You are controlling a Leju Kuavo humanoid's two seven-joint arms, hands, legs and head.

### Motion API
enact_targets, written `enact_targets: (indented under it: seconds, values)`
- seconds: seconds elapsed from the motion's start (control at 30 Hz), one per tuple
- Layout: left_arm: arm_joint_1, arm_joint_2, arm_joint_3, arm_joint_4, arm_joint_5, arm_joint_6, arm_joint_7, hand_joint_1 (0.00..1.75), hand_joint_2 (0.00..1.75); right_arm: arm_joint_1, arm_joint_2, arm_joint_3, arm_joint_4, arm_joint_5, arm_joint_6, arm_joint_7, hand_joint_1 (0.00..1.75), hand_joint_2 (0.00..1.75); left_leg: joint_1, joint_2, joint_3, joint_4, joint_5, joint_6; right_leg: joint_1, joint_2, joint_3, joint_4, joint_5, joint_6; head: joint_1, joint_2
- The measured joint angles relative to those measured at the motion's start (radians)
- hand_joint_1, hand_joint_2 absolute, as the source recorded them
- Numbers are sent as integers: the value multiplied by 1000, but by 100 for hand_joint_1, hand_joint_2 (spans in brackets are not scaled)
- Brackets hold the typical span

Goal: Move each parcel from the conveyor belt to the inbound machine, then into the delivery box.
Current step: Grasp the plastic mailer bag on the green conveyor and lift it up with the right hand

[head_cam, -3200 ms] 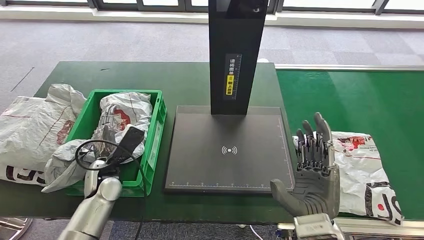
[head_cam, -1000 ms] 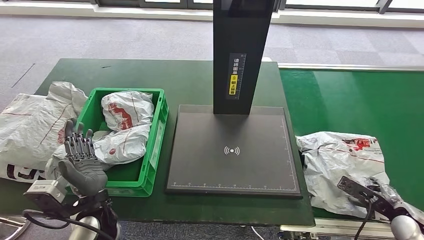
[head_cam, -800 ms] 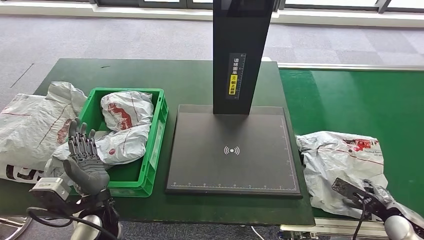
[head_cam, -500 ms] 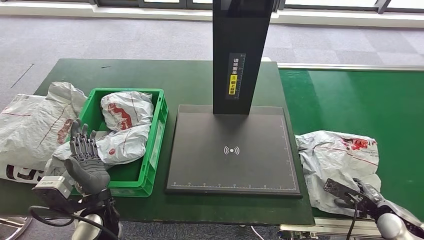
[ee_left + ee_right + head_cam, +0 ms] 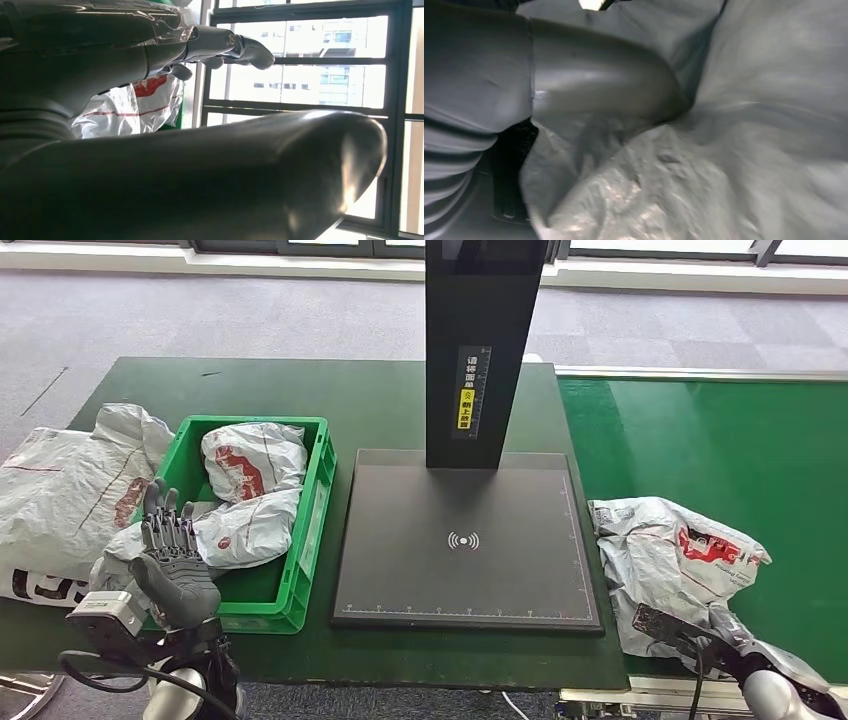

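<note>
Parcel (image 5: 680, 565) now bunched right of scanner plate (image 5: 465, 540); right hand (image 5: 589, 95) grips it, left hand (image 5: 175, 565) spread, idle. Pickup step; next: lift onto plate.

A dark green table (image 5: 300, 400) stands on grey carpet tiles (image 5: 180, 320), with a window frame (image 5: 300, 250) running along the far wall. Through tall window bars (image 5: 395, 100) in the left wrist view, pale buildings (image 5: 320, 55) stand outside in bright daylight.
</note>
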Motion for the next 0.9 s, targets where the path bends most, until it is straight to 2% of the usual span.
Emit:
enact_targets:
  seconds: [0.2, 0.43, 0.5, 0.6, 0.67, 0.8, 0.9]
  values:
    - [34, 0, 0, -36, -22, 7, 14, 0, 0, -30, 40, 10, -16, 64, -255, -14, 175, 175, 0, 1, 2, 0, 0, 0, 0, 1, -1, 0, 0, 0, 0, 0]
    - [50, -4, 1, -56, -28, 9, 20, 0, 0, -13, 111, -43, -96, 110, -457, -37, 175, 175, 0, 0, 2, 0, 0, 0, 0, 0, -1, 0, 0, 0, 0, 0]
    - [52, -5, 1, -59, -31, 12, 20, 0, 0, -1, 125, -59, -118, 105, -512, -57, 175, 175, 0, 0, 2, 0, 0, 0, 0, -1, -1, 0, 0, 0, 0, 0]
    - [55, -8, 2, -65, -39, 14, 22, 0, 0, 31, 150, -93, -168, 85, -646, -116, 175, 175, 0, -1, 1, 0, 0, 0, 0, -2, -1, 0, 0, 0, 0, 0]
    - [56, -9, 2, -66, -42, 15, 24, 0, 0, 42, 158, -104, -185, 80, -687, -134, 175, 175, 0, -2, 1, 0, 0, 0, 0, -2, -1, 0, 0, 0, 0, 0]
    - [55, -25, 2, -68, -68, 8, 48, 0, 0, 169, 232, -207, -422, 82, -938, -265, 175, 175, 0, -4, 1, 0, 0, -1, 0, -5, -1, 0, -2, -1, 0, 0]
    - [52, -33, 2, -68, -79, -1, 58, 0, 0, 247, 282, -245, -615, 136, -976, -316, 175, 175, 1, -3, 1, 0, -1, -2, 1, -4, -1, 0, -3, -3, 0, 0]
